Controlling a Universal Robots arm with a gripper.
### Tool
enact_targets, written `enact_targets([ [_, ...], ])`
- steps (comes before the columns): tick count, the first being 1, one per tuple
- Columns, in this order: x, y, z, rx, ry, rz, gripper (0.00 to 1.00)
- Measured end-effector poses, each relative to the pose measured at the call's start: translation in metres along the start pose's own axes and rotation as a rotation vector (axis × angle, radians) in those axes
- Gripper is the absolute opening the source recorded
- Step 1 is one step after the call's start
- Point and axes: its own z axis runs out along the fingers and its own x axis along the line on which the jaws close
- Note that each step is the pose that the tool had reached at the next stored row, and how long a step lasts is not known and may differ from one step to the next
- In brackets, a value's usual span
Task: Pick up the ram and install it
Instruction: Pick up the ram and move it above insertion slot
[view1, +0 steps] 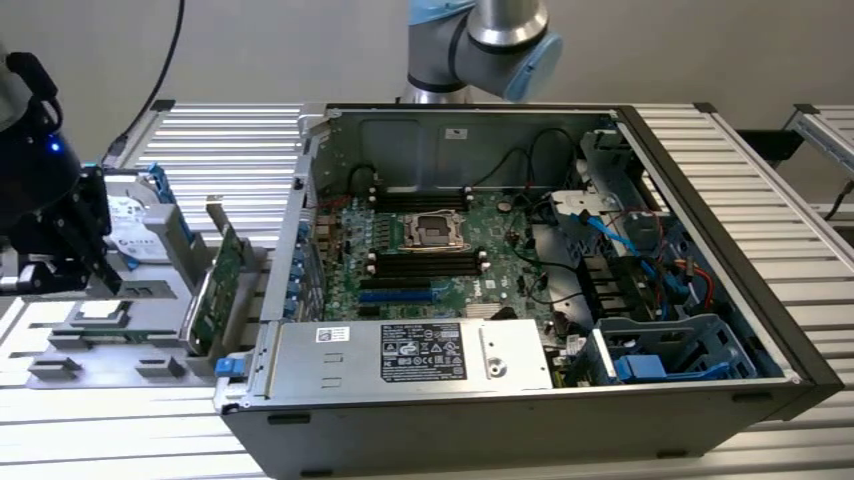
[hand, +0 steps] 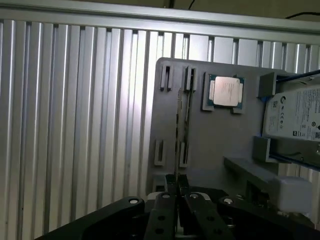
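Pinching the ram (hand: 182, 130), the gripper (hand: 177, 184) has its fingers almost pressed together over the grey holder (hand: 225, 140), nine o'clock from the case (view1: 721, 220).

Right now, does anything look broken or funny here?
Nothing looks broken or spilled. The computer case lies open on its side, which suits the job. The CPU and hard drive sit neatly in the gray tray, and the gripper pinches the thin ram.
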Motion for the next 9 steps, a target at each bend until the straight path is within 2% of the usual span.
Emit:
enact_targets([
  [9, 0.000, -0.0350, -0.0317, -0.0046, -0.0253, -0.008, 0.13],
])
